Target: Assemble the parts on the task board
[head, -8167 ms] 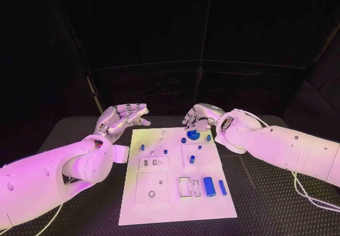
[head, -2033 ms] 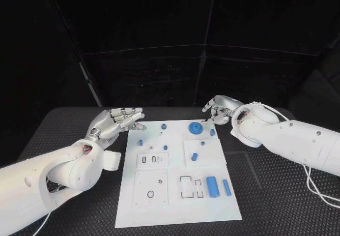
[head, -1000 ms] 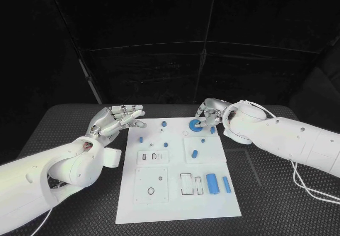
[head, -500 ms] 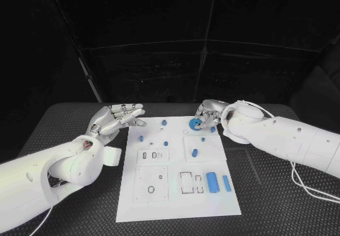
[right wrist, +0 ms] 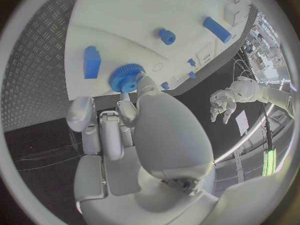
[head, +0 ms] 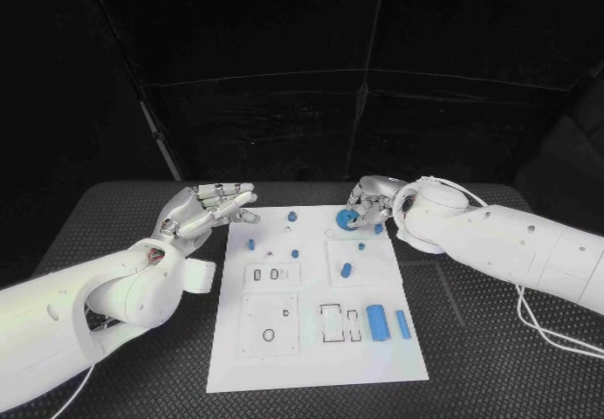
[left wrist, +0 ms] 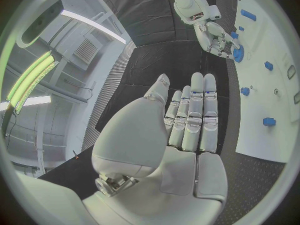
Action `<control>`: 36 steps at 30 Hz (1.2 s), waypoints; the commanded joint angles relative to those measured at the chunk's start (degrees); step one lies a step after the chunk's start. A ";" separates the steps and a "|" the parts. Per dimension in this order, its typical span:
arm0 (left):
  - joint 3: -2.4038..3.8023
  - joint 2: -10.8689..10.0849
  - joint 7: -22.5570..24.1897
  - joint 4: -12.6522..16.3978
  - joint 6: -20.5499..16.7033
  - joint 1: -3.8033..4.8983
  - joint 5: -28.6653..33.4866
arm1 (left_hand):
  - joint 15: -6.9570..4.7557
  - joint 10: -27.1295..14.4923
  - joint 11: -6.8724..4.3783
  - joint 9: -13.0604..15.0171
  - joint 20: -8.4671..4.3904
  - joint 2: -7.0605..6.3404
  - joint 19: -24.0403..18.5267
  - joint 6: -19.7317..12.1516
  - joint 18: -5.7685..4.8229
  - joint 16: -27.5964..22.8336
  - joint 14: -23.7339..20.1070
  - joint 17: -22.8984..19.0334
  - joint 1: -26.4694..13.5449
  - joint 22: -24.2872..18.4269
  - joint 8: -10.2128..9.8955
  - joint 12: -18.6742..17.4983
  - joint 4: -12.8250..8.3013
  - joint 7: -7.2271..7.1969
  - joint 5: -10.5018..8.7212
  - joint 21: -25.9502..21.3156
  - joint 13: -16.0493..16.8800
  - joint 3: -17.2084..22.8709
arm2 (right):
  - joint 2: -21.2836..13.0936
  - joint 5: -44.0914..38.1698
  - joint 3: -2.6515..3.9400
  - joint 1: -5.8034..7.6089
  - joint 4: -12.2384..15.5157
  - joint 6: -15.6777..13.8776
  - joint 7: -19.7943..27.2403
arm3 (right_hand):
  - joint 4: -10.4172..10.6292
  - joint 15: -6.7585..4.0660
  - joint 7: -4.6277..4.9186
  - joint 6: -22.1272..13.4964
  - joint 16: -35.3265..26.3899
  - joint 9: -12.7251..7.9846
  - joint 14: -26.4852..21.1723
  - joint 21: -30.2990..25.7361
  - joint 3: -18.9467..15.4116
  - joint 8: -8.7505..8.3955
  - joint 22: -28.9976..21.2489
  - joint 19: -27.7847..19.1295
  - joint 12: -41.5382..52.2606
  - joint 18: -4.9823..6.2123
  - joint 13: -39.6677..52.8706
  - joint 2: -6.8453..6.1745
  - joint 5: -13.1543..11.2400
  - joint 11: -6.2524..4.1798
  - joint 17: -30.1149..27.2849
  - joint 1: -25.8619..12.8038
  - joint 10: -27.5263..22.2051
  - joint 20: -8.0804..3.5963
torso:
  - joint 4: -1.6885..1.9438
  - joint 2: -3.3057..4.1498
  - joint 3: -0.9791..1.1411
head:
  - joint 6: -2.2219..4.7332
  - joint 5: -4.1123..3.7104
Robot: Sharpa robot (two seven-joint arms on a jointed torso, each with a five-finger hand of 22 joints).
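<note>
The white task board [head: 315, 297] is lying in the middle of the black table [head: 504, 349], and the right hand [head: 362, 209] is reaching over its far right corner, where a blue gear [head: 344, 219] is sitting. In the right wrist view the fingertips [right wrist: 139, 80] are touching the gear's toothed rim, and it is still sitting flat on the board, so the hand is only closing on it while its other fingers are curling loosely behind. A small blue block [head: 378, 230] is lying just beside the gear, partly covered by the right hand in the head view. The left hand [head: 202, 209] is hovering beside the board's far left corner, palm turned sideways, fingers straight and close together, holding nothing. Other blue parts are scattered across the board: a small round peg [head: 292, 215] near the far edge, two short pegs [head: 250, 243] toward the left, a stubby cylinder [head: 345, 271] on a raised square plate, and a large cylinder [head: 375, 323] lying next to a thinner bar [head: 401, 324] near the right edge. Empty rectangular slots [head: 330, 324] are showing beside the large cylinder, and an oval hole [head: 268, 335] is showing nearer the front. The tiny marks between the pegs are too small to identify.
</note>
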 commanded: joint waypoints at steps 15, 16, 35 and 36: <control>0.07 0.05 0.16 -0.05 0.55 0.06 -0.24 | 0.05 0.19 0.42 -0.06 0.15 0.40 -0.39 0.15 0.59 -0.28 -0.27 0.13 0.07 0.08 -0.40 -0.26 -0.30 0.32 -0.27 0.35 -0.04 0.00 | -0.14 -14.00 -0.08 -0.71 4.54 -11.17 2.84 | -4.86 -0.78 -1.35 6.43 0.99 -0.06 4.47 2.53 10.21 1.00 4.19 2.72 4.05 -1.38 5.28 3.21 -7.38 -1.18 7.57 3.84 3.37 -1.15 | 0.09 -0.04 0.00 | 0.08 0.01; 0.07 0.04 0.15 -0.04 0.49 0.06 -0.24 | 0.05 0.19 0.42 -0.06 0.15 0.40 -0.39 0.15 0.59 -0.28 -0.27 0.13 0.07 0.08 -0.40 -0.26 -0.30 0.32 -0.27 0.35 -0.04 0.00 | -0.25 -14.18 -0.08 -0.73 5.21 -11.50 2.83 | -4.86 -0.78 -1.33 6.47 0.99 -0.10 4.47 2.56 10.47 0.86 4.24 2.73 4.06 -1.39 5.32 3.04 -7.33 -1.19 7.56 3.51 3.40 -1.16 | 0.09 -0.04 0.01 | 0.13 0.06; 0.07 0.08 -0.06 0.06 0.45 0.07 -0.24 | 0.05 0.15 0.44 -0.07 0.17 0.56 -0.45 0.12 0.61 -0.35 -0.33 0.28 0.20 0.10 -0.53 -0.43 -0.42 0.34 -0.26 0.39 -0.04 0.15 | 6.51 -15.56 -0.27 -0.78 8.75 -10.93 -0.24 | -4.12 -0.59 -1.10 6.46 0.92 -0.34 4.43 2.74 12.83 -1.04 4.54 2.81 3.96 -1.43 5.59 1.18 -7.60 -0.96 7.43 -1.16 3.54 -1.02 | 0.26 0.00 -0.14 | 0.13 0.44; 0.07 0.10 -0.06 0.06 0.47 0.07 -0.24 | 0.05 0.15 0.44 -0.07 0.17 0.56 -0.45 0.12 0.61 -0.35 -0.33 0.28 0.20 0.10 -0.53 -0.43 -0.42 0.34 -0.26 0.39 -0.04 0.15 | 7.17 -15.57 -0.42 -0.77 8.26 -10.74 -0.30 | -4.11 -0.59 -1.09 6.45 0.93 -0.34 4.44 2.75 12.85 -1.07 4.55 2.82 3.97 -1.43 5.61 1.15 -7.60 -0.95 7.44 -1.23 3.55 -1.01 | 0.21 0.03 -0.10 | 0.09 0.53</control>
